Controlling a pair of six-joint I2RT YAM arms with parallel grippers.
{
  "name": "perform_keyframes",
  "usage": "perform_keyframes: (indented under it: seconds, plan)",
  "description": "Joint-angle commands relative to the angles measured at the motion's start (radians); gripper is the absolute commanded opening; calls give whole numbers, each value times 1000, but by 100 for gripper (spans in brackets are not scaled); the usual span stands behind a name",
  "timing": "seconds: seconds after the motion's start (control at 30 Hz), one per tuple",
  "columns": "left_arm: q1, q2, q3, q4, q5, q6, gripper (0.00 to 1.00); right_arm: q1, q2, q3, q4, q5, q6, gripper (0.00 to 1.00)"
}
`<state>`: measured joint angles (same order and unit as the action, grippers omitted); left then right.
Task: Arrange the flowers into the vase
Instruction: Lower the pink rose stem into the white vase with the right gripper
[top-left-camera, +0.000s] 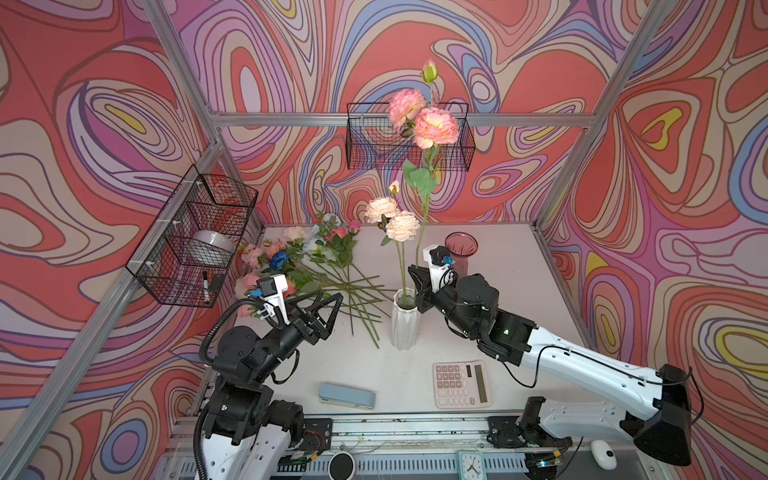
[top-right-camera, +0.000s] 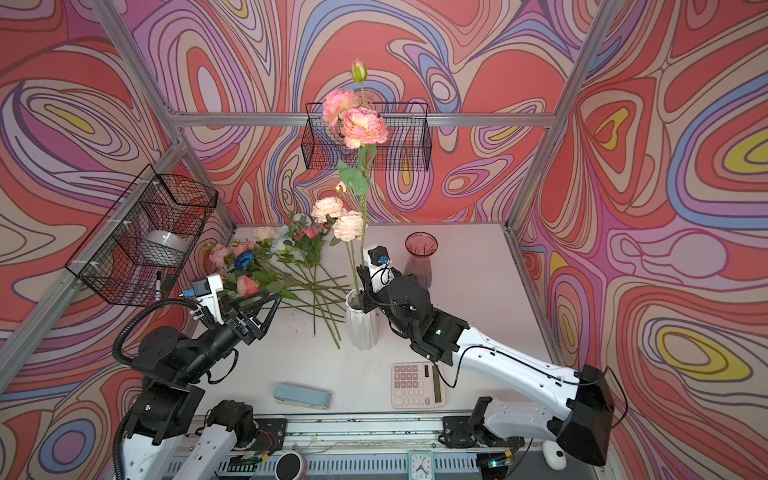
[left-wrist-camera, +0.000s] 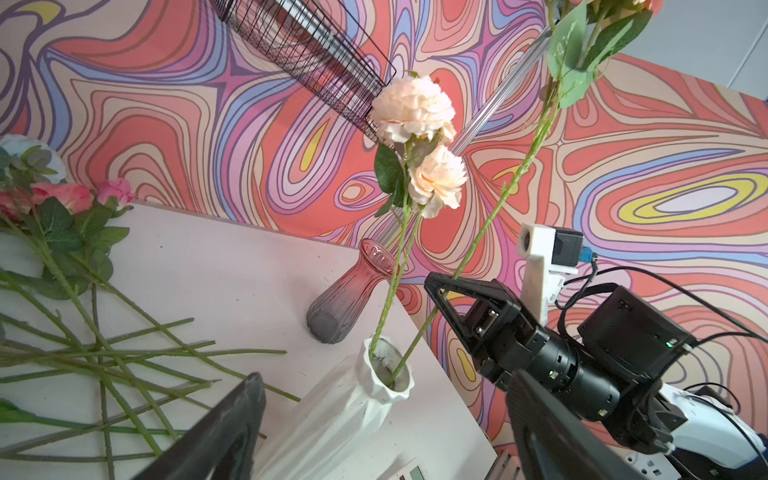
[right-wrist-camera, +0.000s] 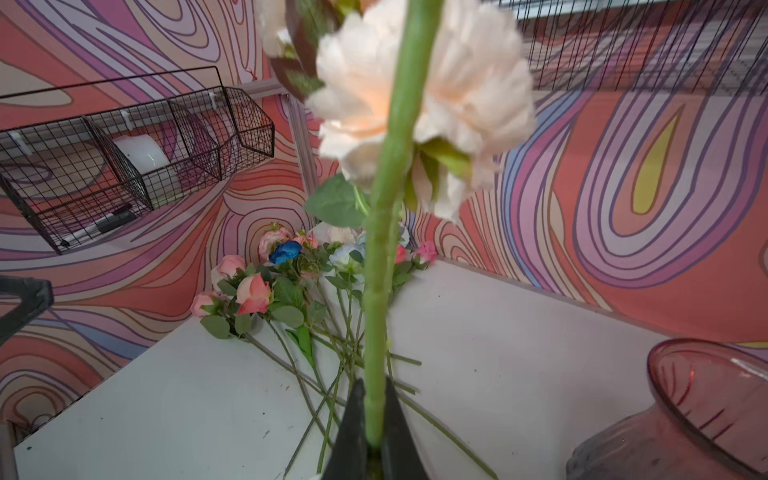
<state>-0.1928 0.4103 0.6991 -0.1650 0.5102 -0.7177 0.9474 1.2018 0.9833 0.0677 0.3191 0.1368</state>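
Pinching the tall pink peony (top-left-camera: 434, 126) low on its green stem, my right pincer (right-wrist-camera: 374, 388) is clamped narrow just above the mouth of the white vase (top-left-camera: 405, 324). The stem's foot is already inside the rim, beside the cream peony (top-left-camera: 402, 226) standing there. I judge the stalk light but top-heavy: a stiff, wiry stem carrying big soft heads high up, so it will want to lean and might rock the slim vase. A low hold near the rim steers it best, and the petals should never be squeezed. My left pincer (top-left-camera: 330, 296) hangs spread wide and empty over the bare stems of the loose flowers (top-left-camera: 316, 266) lying on the table (top-left-camera: 498, 332). Those thin, smooth stems cross one another, so I'd take one mid-stem, clear of leaves.
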Motion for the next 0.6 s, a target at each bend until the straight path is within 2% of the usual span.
perform_keyframes:
  seconds: [0.0,0.1,0.17,0.23,0.4,0.57]
  plan:
    - [-3,26,-5,-35,-16,-9,91,-4,4,2,-28,-1,89,9]
    - [-3,49,-3,-60,-23,-6,91,-4,1,11,-101,-24,130,26]
    - [-4,61,-3,-74,-28,-3,91,-4,-16,2,-128,-41,149,44]
    - [-3,73,-4,-83,-34,-4,91,-2,-34,-4,-152,-56,166,54]
    - [-3,130,6,-136,-69,-9,91,1,-85,-12,-214,-83,204,63]
    - [-3,238,7,-172,-125,-35,90,3,-154,-48,-231,-101,227,65]
